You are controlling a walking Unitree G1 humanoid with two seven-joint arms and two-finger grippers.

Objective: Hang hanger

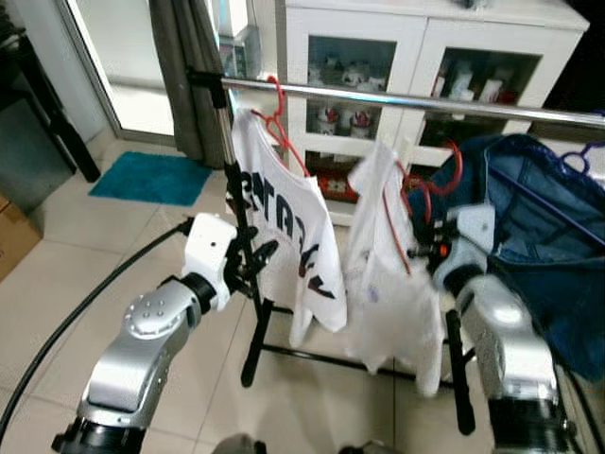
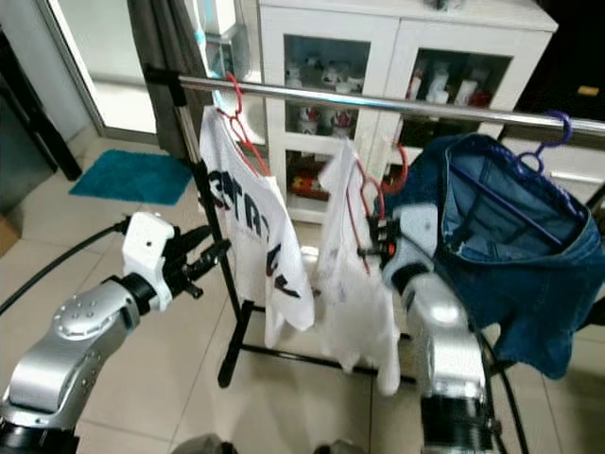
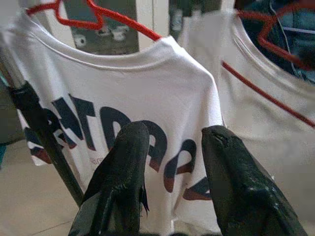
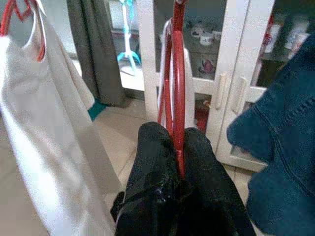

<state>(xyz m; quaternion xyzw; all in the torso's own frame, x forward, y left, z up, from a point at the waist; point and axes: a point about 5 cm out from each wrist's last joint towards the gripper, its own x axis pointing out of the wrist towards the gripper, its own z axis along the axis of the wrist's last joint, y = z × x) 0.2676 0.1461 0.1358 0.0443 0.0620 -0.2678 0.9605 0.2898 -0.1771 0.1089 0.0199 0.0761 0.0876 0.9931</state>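
Right claw (image 4: pixel 178 147): we see it clamped on the red hanger (image 4: pixel 178 73).
Left claw (image 3: pixel 172 142): parted, empty, printed shirt (image 3: pixel 123 98) at 12 o'clock.

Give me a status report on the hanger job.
Right hand shut on red hanger with white shirt, below rail. Left hand open, idle. Denim garment crowds the right.

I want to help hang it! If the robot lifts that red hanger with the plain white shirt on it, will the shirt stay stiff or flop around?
Probably flop: the white shirt hangs in loose folds. The red hanger looks thin and stiff, pinched in the right gripper, so it may swing.
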